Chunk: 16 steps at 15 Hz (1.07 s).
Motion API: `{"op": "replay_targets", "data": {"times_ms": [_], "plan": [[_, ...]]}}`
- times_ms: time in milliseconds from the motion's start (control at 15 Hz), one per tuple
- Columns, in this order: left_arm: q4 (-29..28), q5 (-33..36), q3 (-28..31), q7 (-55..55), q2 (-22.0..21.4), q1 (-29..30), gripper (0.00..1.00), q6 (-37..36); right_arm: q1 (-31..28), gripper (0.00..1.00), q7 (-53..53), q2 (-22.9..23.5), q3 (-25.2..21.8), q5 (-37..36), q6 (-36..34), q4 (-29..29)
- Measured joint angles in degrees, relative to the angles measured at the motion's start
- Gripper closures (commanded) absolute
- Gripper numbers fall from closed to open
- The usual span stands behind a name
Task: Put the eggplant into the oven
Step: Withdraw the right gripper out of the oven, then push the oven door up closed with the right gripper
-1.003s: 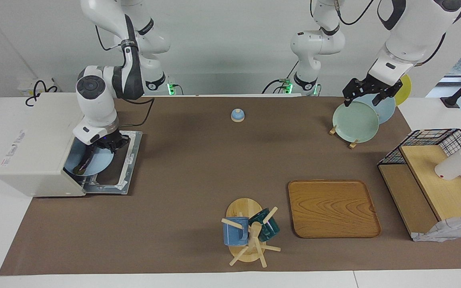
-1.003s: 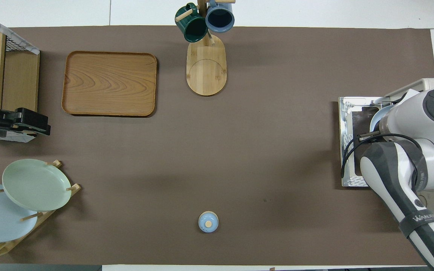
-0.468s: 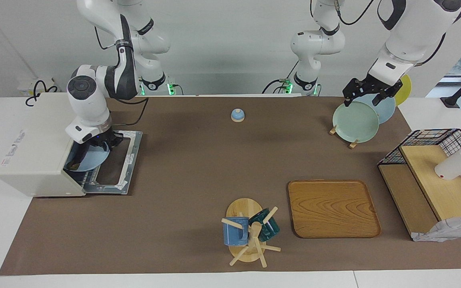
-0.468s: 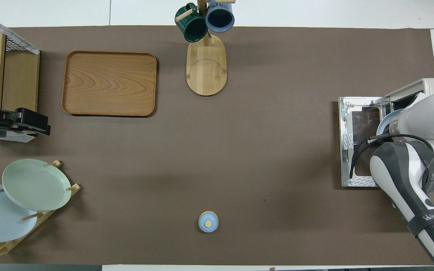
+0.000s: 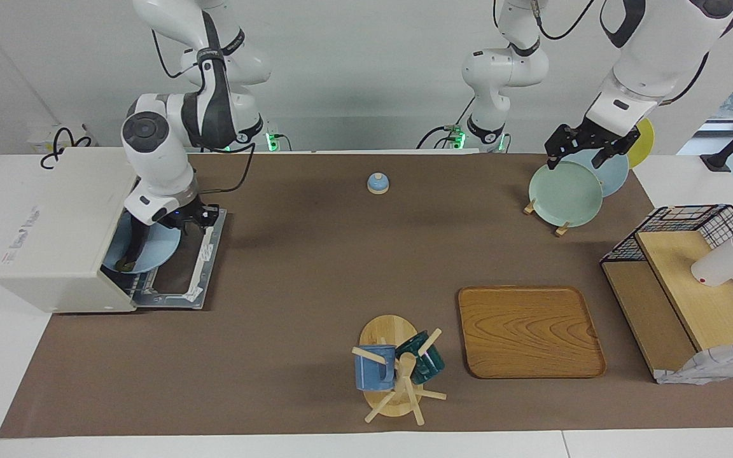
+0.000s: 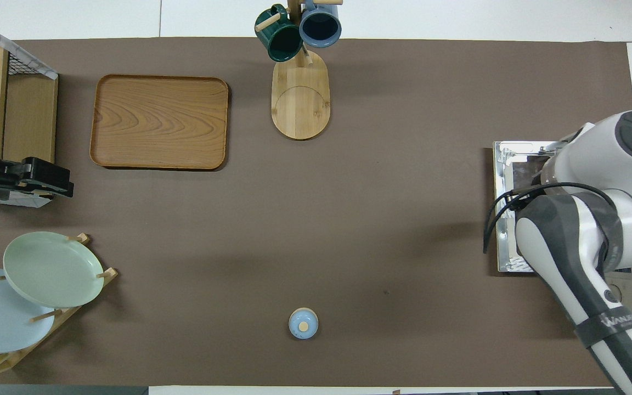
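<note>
Pulling back from the oven (image 5: 55, 235), the right gripper (image 5: 182, 219) has let go, leaving the eggplant (image 5: 132, 248) on the blue plate (image 5: 156, 251) inside; the left gripper (image 5: 586, 149) stays spread.

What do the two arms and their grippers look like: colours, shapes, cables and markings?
Both arms are glossy white with rounded, tube-like links and dark grey or black joint sections. The right arm has a round dark cap on one joint, a thin black cable looping beside it, and a black band with white lettering. The left gripper and right gripper are black.
</note>
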Motion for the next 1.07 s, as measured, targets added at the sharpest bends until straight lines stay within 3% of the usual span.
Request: {"op": "replay_targets", "data": {"times_ms": [334,869,1070], "plan": [[0.00,0.00,0.00,0.00,0.00,0.00,0.00,0.00,4.86,1.00,5.60,3.16,0.16,0.04,8.61,-2.87],[0.00,0.00,0.00,0.00,0.00,0.00,0.00,0.00,2.62,1.00,7.93,8.15,-0.46,-0.53,13.47,-5.98],[0.00,0.00,0.00,0.00,0.00,0.00,0.00,0.00,2.58,1.00,7.93,8.16,-0.42,-6.15,13.48,-6.22]]}}
